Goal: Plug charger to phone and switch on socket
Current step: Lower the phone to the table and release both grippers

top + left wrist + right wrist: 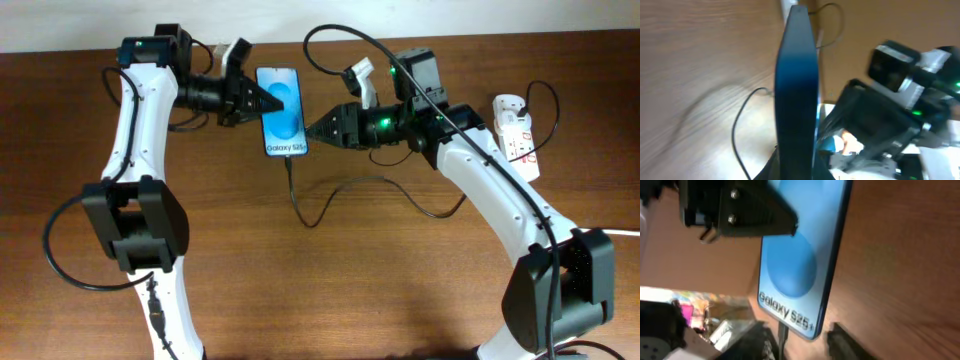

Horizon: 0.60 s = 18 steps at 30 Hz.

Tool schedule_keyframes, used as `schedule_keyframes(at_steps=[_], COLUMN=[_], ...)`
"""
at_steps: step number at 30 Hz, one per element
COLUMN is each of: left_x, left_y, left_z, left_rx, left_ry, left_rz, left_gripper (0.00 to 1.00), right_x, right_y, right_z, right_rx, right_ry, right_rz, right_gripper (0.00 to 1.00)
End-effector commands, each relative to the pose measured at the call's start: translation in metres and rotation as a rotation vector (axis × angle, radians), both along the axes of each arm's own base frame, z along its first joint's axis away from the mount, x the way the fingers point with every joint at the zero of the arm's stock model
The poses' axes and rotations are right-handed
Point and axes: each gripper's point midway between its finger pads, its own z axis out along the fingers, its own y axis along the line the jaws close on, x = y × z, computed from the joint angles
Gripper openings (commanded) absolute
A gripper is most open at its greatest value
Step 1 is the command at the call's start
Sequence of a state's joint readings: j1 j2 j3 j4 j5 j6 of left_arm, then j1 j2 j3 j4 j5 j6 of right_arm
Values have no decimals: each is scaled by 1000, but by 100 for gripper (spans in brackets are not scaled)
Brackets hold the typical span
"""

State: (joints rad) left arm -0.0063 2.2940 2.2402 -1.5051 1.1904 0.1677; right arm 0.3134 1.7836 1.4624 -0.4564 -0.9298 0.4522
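The phone point(282, 105) is held in the air above the table with its blue screen up. My left gripper point(262, 100) is shut on its upper left part; the left wrist view shows the phone point(796, 90) edge-on between the jaws point(796, 172). The thin black charger cable point(300, 205) runs from the phone's bottom edge, loops forward, then goes right toward the white socket point(517, 135). My right gripper point(312, 132) is open at the phone's lower right corner. In the right wrist view, the plug tip point(782, 336) meets the phone point(800, 255) between the spread fingers point(802, 345).
The brown wooden table point(350, 290) carries both arms. The right arm's gripper is close beside the phone. A thick white cord point(625, 232) shows at the right edge. A pale wall runs along the back edge of the table.
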Motion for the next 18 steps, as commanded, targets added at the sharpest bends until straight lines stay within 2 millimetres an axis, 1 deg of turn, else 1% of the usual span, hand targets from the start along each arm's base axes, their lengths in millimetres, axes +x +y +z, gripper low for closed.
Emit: schedule_keyframes(at_steps=[1,3,4,6,7,8,9,11,15,18], left_x=[-7,-9,-11,-12,-9,-6,-4,0,13,14], left_y=[8,7,2,-4,-7,-11,-14,-16,-8,-7], left_z=[-19,-37,-49,-70,-86,-95,-101,-121,-172,-192], left_rx=[156,195,198,239,273,275,276,278,362,377], left_ry=[-12,0,10,42,67,67,65,103,183,205], left_rz=[-10,-22,-36,-32,-12,-8,-10,-6,54,51], left_gripper=[0,0,0,0,0,0,0,0,0,0], right_x=[10,12,11,8,5,3,1,-3,-6,-6], right_y=[-26,-45,-56,-64,-67,-71,-74,-81,-85,-89], right_z=[0,-16,-33,-43,-48,-52,-56,-63,-68,-72], right_rx=[-52,-127,-216,-273,-301,-327,-349,-397,-419,-445], right_ry=[-22,15,51,81,94,110,123,146,165,171], right_rz=[-50,-96,-139,-163,-166,-176,-183,-200,-206,-217], right_gripper=[53,56,57,58,58,58,58,59,59,59])
